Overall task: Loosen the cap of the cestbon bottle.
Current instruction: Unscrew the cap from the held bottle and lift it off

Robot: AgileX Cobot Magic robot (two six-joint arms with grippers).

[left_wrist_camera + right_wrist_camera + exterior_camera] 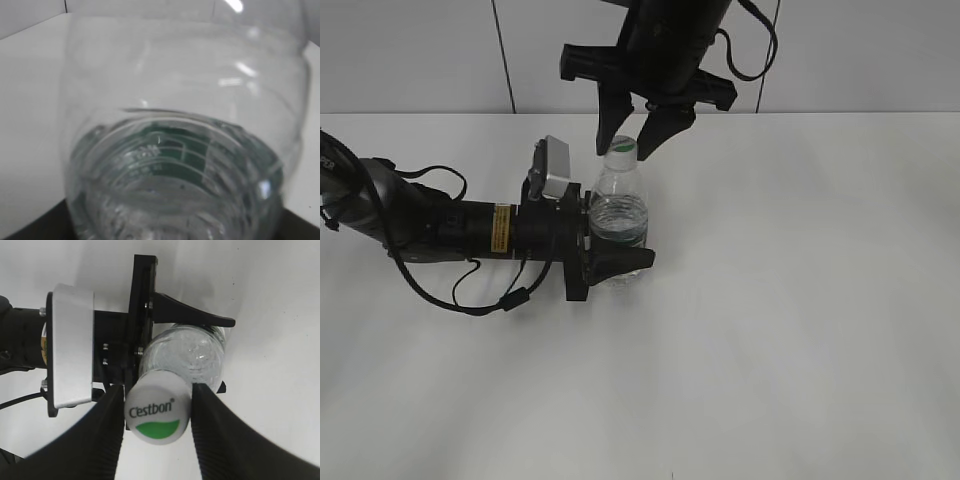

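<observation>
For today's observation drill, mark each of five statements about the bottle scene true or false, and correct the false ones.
1. The bottle stands upright on the table. True.
2. The cap has been removed and lies on the table. False: it sits on the bottle's neck.
3. The left end effector grips the bottle's body from the side. True.
4. The right end effector is off to the far right, away from the bottle. False: it comes down from above, one finger on each side of the cap.
5. The cap is red. False: it is white with a green mark and the word Cestbon.
</observation>
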